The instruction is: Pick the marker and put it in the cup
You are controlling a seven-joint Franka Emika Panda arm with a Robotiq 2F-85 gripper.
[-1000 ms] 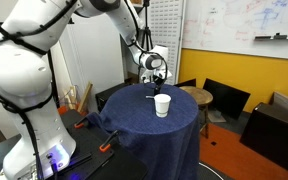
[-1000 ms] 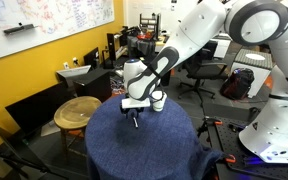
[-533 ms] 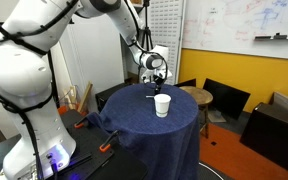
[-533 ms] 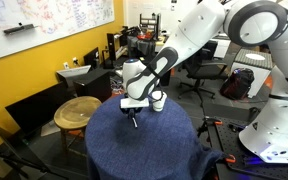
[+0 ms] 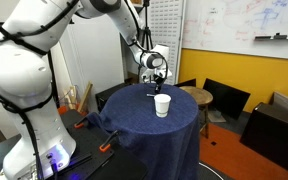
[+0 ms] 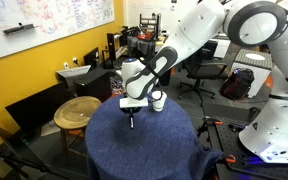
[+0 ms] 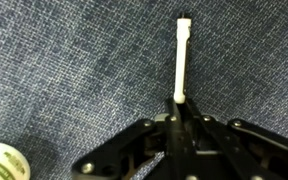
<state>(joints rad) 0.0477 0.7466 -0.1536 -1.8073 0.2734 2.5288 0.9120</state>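
- The marker [image 7: 181,55] is being held at one end by the gripper [image 7: 181,104]. In the wrist view the jaws are being shown drawn narrow around the barrel, and the rest of the stick is reaching out beyond the fingertips over the blue cloth [image 7: 64,60].
- In an exterior view the marker [image 6: 132,121] is being shown as a thin white stick jutting out roughly level from the gripper, above the round table [image 6: 169,150]. Whether its free tip is touching the cloth cannot be told.
- The cup [image 6: 158,100] is standing upright on the table, near the gripper but apart from it, with its mouth open upward. In the wrist view only part of its lower side is being caught, in the lower left corner.
- The marker is being judged light and stiff, with a smooth round barrel that is probably slippery. Gripped near one end, it is likely being allowed to pivot between the pads.
- A hold nearer the middle would be steadier. The end grip is nonetheless being judged useful here, since the long free part can be lowered into the cup.
- The cup is being judged light and easily tipped. A knock on its rim from the marker's tip could be pushing it over or sliding it across the cloth.
- Gripping the marker is being judged the step in hand; the drop is not yet done.
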